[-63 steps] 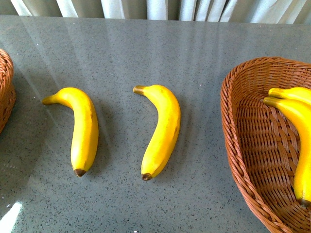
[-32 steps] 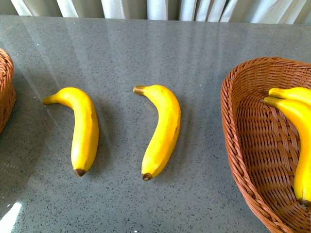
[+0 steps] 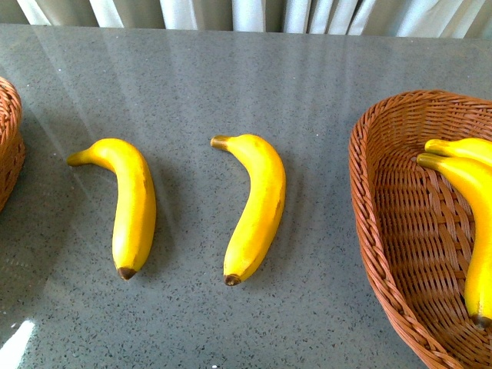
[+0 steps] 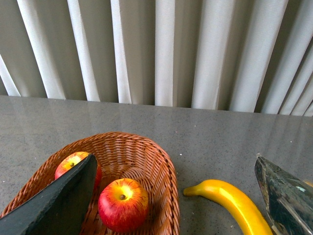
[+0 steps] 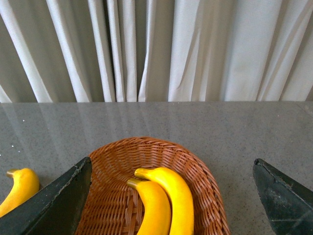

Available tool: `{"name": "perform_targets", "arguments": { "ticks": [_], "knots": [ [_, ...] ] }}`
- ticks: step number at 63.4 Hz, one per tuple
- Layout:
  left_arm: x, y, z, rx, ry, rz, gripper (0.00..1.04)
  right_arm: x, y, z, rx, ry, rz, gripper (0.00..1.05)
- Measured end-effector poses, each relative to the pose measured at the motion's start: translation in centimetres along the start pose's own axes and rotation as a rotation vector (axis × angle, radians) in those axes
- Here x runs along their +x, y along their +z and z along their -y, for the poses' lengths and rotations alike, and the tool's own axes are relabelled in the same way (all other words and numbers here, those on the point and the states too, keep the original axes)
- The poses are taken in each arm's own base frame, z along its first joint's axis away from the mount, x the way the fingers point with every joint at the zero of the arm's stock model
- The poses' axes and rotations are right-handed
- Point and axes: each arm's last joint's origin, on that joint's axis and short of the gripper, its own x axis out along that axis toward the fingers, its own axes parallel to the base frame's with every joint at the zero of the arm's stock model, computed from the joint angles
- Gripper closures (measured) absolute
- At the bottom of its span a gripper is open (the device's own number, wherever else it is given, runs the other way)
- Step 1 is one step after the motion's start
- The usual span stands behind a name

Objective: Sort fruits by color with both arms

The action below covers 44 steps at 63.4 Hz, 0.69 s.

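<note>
Grey speckled stone tabletop [image 3: 307, 84], glossy, streaked with pale reflections; a pleated off-white curtain [image 3: 231, 11] hangs behind its far edge. Two smooth curved yellow bananas lie bare on the stone, well apart, stems toward the far edge, brown tips toward the near edge: the left loose banana [image 3: 131, 207] is nearer the left edge, the middle loose banana [image 3: 257, 207] about the centre. At the right edge stands a brown oval wicker basket [image 3: 384, 231], deep-walled, with a tight ribbed weave and a braided rim. It holds a pair of yellow bananas [image 3: 478, 215] lying side by side, close together, stems toward the far edge. At the left edge stands a second brown wicker basket [image 4: 156, 166] of the same weave, holding two round red apples with yellowish tops. The nearer apple [image 4: 123, 204] is in full view, dimple up; the farther apple [image 4: 73, 164] is partly hidden behind a finger. Left gripper [image 4: 173, 159]: black wedge-shaped fingers [image 4: 58, 200] spread wide with nothing between them, hovering over the apple basket's rim. Right gripper [image 5: 172, 160]: matte black fingers [image 5: 58, 200] likewise wide apart and holding nothing, above the banana basket.
</note>
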Motion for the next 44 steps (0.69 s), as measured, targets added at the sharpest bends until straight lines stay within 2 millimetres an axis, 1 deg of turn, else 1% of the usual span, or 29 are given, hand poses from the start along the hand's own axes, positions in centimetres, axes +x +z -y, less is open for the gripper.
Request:
{"name": "perform_targets", "arguments": {
  "ticks": [11, 13, 15, 17, 20, 23, 27, 29, 34, 38, 39, 41, 44],
  "knots": [
    [0.0, 0.0, 0.0, 0.000, 0.000, 0.000, 0.09, 0.0, 0.0, 0.0, -0.003, 0.014, -0.011, 0.09],
    [0.0, 0.0, 0.0, 0.000, 0.001, 0.000, 0.09, 0.0, -0.1, 0.0, -0.020, 0.094, -0.102, 0.09],
    [0.0, 0.0, 0.0, 0.000, 0.000, 0.000, 0.09, 0.1, 0.1, 0.0, -0.004, 0.209, -0.282, 0.09],
    [0.0, 0.0, 0.0, 0.000, -0.002, 0.000, 0.09, 0.3, 0.3, -0.1, 0.033, 0.276, -0.409, 0.09],
    [0.0, 0.0, 0.0, 0.000, -0.001, 0.000, 0.09, 0.8, 0.9, -0.5, 0.093, 0.418, -0.526, 0.09],
    [0.0, 0.0, 0.0, 0.000, -0.002, 0.000, 0.09, 1.3, 1.7, -0.7, 0.097, 0.453, -0.530, 0.09],
    [0.0, 0.0, 0.0, 0.000, 0.000, 0.000, 0.09, 2.4, 3.5, -1.0, 0.074, 0.450, -0.474, 0.09],
    [0.0, 0.0, 0.0, 0.000, 0.000, 0.000, 0.09, 2.8, 4.1, -1.1, 0.065, 0.446, -0.449, 0.09],
    [0.0, 0.0, 0.0, 0.000, -0.001, 0.000, 0.09, 4.5, 6.5, -2.5, 0.032, 0.445, -0.337, 0.09],
    [0.0, 0.0, 0.0, 0.000, -0.001, 0.000, 0.09, 5.8, 7.3, -3.4, 0.034, 0.432, -0.317, 0.09],
    [0.0, 0.0, 0.0, 0.000, -0.001, 0.000, 0.09, 5.9, 7.3, -3.5, 0.034, 0.431, -0.317, 0.09],
    [0.0, 0.0, 0.0, 0.000, -0.001, 0.000, 0.09, 6.9, 7.5, -4.3, 0.034, 0.420, -0.312, 0.09],
    [0.0, 0.0, 0.0, 0.000, 0.000, 0.000, 0.09, 7.8, 7.6, -4.9, 0.038, 0.414, -0.317, 0.09]
  ]
}}
